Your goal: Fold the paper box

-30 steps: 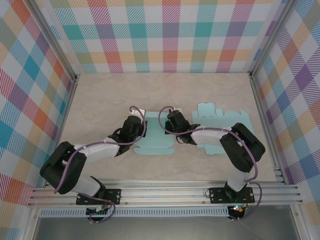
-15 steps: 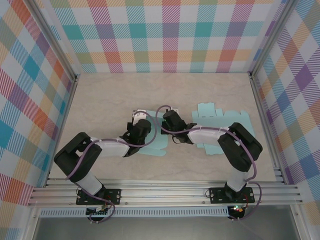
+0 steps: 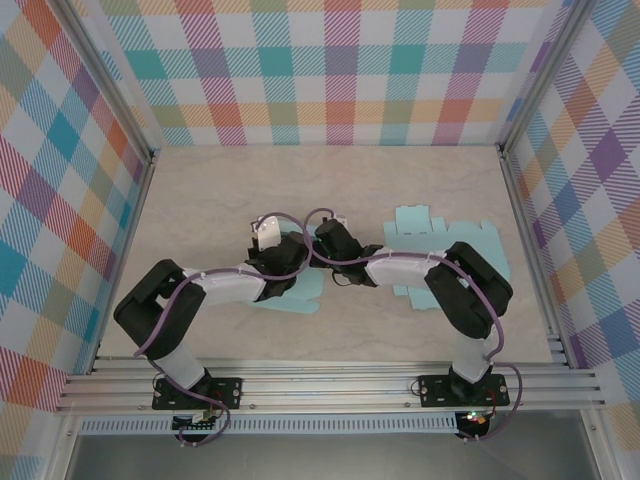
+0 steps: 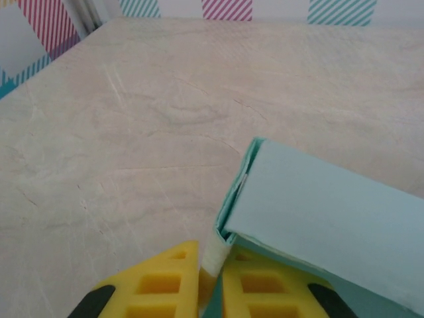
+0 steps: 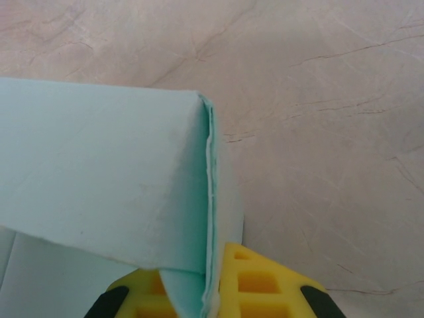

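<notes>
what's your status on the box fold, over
Left claw shut on paper box, right claw shut on it too. Panels doubled over between them. Spare flat blank lies right, not in the way.

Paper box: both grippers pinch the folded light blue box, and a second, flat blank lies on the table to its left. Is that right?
No: the flat blank lies to its right, as the top external view shows. The left gripper and right gripper do both pinch the folded paper box.
</notes>
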{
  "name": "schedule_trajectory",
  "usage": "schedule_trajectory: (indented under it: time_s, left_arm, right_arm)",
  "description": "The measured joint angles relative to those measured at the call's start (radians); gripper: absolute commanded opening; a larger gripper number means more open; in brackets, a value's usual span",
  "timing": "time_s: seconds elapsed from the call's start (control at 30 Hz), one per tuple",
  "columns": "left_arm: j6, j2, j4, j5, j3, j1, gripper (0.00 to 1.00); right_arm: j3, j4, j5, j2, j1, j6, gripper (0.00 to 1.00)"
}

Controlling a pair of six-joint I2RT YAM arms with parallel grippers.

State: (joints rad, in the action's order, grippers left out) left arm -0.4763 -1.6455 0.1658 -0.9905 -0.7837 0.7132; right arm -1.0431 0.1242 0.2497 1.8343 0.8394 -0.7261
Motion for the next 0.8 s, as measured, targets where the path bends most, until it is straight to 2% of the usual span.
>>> schedule_trajectory:
  time_s: [0.1,0.27,0.43,0.67,0.8]
  left_arm:
    - [0.016,0.018,0.054,0.050,0.031,-0.020,0.29]
    - [0.024,0.026,0.065,0.097,0.069,-0.031,0.37]
    - [0.019,0.026,0.053,0.103,0.074,-0.032,0.38]
    - [0.017,0.005,0.037,0.086,0.074,-0.045,0.18]
    - [-0.014,-0.016,-0.064,0.066,0.056,-0.034,0.04]
  right_arm:
    - [-0.012,-0.024,0.002,0.003,0.000,-0.004,0.00]
    - [-0.015,-0.041,0.003,0.003,0.000,-0.023,0.00]
    - [-0.015,-0.043,0.000,0.003,0.000,-0.026,0.00]
    - [-0.016,-0.038,-0.023,0.003,0.000,-0.026,0.00]
    - [-0.023,-0.027,-0.035,0.008,0.000,-0.022,0.00]
